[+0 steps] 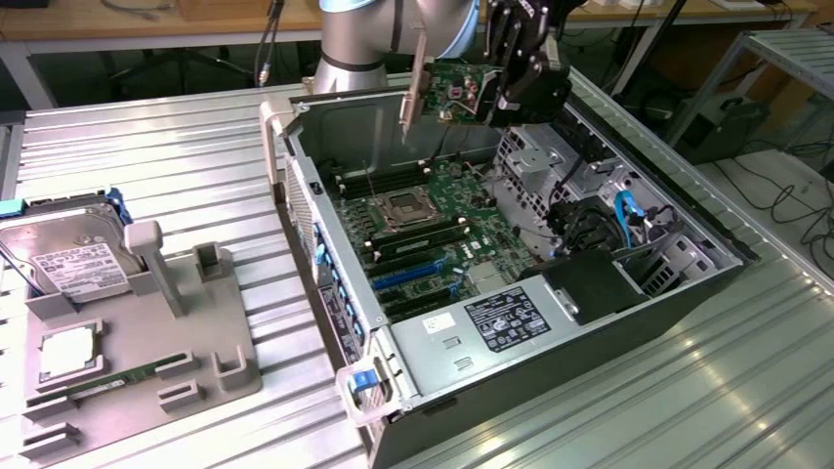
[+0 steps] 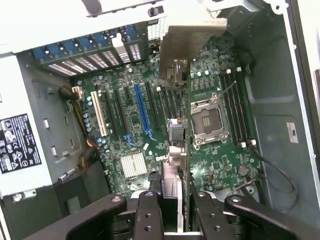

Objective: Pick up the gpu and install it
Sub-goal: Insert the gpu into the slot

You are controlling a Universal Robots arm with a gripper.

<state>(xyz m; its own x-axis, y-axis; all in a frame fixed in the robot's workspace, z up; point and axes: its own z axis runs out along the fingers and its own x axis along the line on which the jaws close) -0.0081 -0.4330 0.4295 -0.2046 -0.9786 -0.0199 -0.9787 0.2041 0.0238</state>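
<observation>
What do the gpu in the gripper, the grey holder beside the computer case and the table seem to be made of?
The gpu: green circuit board, matte, with a pale metal bracket, dull sheen. The grey holder: probably plastic, matte and uniformly grey. The table: ribbed metal, likely aluminium, with bright reflections.

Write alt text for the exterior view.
The robot arm's gripper holds the gpu in the air above an open computer case lying on its side on a metal table. At the exterior view's left, a hard drive rests on a grey fixture.
</observation>
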